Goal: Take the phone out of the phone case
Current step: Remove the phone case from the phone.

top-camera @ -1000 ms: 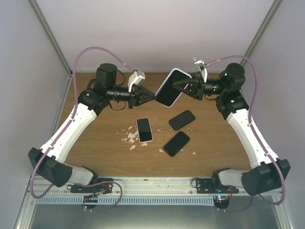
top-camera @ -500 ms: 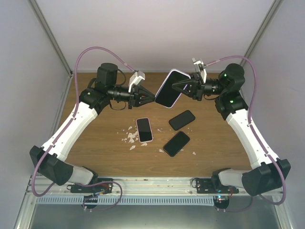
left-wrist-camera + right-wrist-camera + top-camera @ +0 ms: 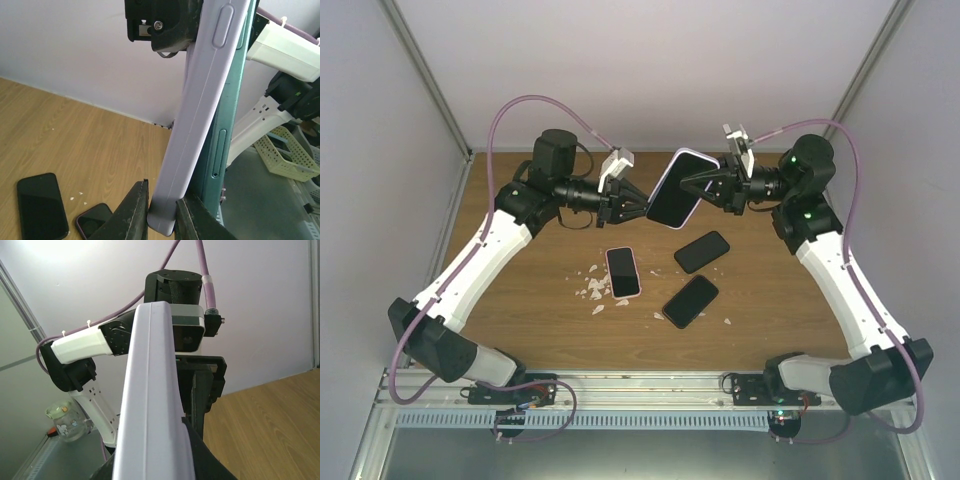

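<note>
A phone (image 3: 672, 195) in a lilac case (image 3: 686, 153) hangs tilted in the air above the back of the table, between both grippers. My right gripper (image 3: 688, 182) is shut on its upper right part; the right wrist view shows the lilac case edge (image 3: 155, 400) between the fingers (image 3: 200, 455). My left gripper (image 3: 642, 208) is part open around the case's lower left corner. In the left wrist view the lilac case (image 3: 197, 125) sits between my fingers (image 3: 132, 212), and the teal phone edge (image 3: 222, 145) shows beside it, outside the jaws.
On the wooden table (image 3: 520, 320) lie a pink-cased phone (image 3: 623, 271) and two black phones (image 3: 702, 251) (image 3: 690, 301), with white crumbs (image 3: 592, 286) next to the pink one. A yellow basket (image 3: 287, 155) and a glass jar (image 3: 67, 422) stand off the table.
My left gripper has shifted only a little at the case's lower corner. The right gripper and phone have barely shifted.
</note>
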Robot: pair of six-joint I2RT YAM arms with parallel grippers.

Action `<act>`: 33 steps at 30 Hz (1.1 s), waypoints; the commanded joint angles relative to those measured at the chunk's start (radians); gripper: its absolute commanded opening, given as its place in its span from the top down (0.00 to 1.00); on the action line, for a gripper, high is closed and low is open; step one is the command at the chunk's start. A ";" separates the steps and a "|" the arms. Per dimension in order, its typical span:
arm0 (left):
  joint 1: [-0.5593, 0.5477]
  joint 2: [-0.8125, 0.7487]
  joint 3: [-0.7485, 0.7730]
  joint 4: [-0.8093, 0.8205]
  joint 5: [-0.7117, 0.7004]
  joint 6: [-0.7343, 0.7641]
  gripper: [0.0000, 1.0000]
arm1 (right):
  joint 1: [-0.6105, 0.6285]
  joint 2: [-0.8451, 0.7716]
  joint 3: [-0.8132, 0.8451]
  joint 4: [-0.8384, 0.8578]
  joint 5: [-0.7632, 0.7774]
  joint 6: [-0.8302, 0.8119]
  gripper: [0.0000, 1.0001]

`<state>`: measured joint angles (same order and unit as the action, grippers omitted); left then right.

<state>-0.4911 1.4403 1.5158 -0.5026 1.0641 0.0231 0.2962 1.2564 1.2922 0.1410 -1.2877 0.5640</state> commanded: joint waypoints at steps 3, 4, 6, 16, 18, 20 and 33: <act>-0.061 0.042 0.023 0.300 -0.034 -0.091 0.86 | 0.139 -0.022 -0.001 -0.014 -0.229 0.027 1.00; -0.066 0.042 0.021 0.308 -0.025 -0.097 0.86 | 0.139 -0.020 -0.003 -0.008 -0.227 0.033 1.00; -0.076 0.042 0.021 0.321 -0.017 -0.115 0.86 | 0.143 -0.016 -0.011 0.013 -0.224 0.048 0.99; -0.104 0.050 0.011 0.433 -0.052 -0.248 0.87 | 0.159 -0.009 -0.053 0.039 -0.190 0.057 1.00; -0.099 0.047 0.014 0.431 -0.080 -0.255 0.88 | 0.160 -0.010 -0.053 0.024 -0.183 0.043 0.99; -0.091 0.040 0.012 0.436 -0.097 -0.265 0.89 | 0.153 -0.011 -0.053 0.015 -0.172 0.036 1.00; -0.060 -0.020 -0.052 0.617 -0.163 -0.378 0.86 | 0.095 -0.009 -0.165 0.280 -0.121 0.259 1.00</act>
<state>-0.5400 1.4235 1.4204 -0.2687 1.0264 -0.2230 0.3126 1.2358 1.1912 0.4053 -1.1782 0.7483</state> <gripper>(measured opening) 0.125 0.114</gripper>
